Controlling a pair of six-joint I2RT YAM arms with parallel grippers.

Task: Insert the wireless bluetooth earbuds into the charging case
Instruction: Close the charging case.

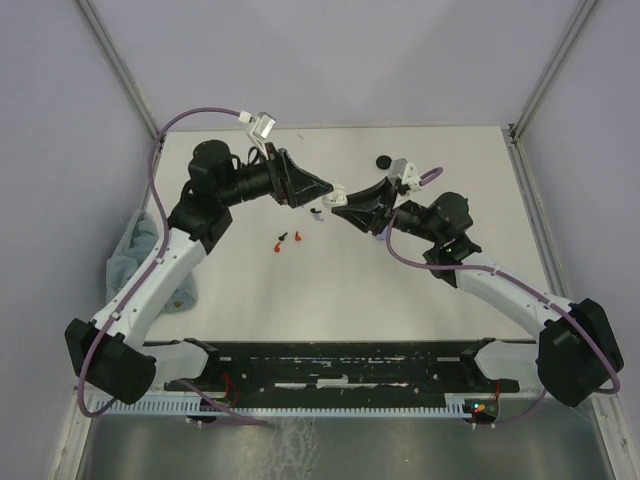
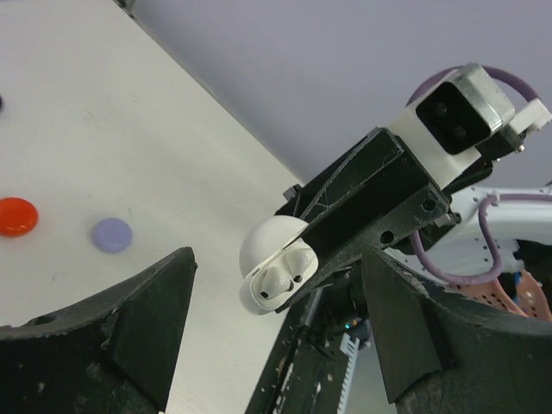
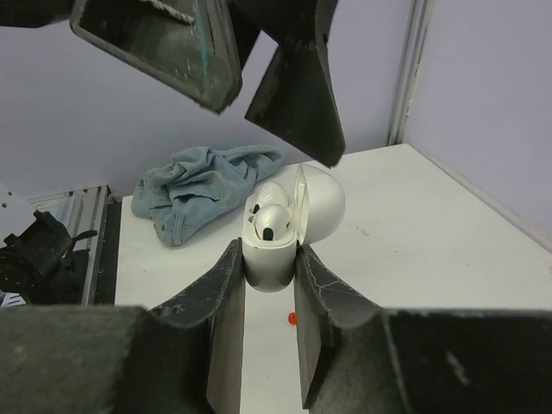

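Right end effector (image 3: pixel 267 259) clamps the white charging case (image 3: pixel 321 200) by its lower body, lid open, above the tabletop (image 1: pixel 430 290) centre, leaving the seated white earbuds (image 3: pixel 272 220) reachable. At its 9 o'clock in the top view, the left end effector (image 2: pixel 278 293) stands wide, gripping nothing.

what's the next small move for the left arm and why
Probably back the left gripper away from the white case: its jaws stand open and empty, white earbuds sit in the open case, and the right gripper clamps it, clearing room to shut the lid.
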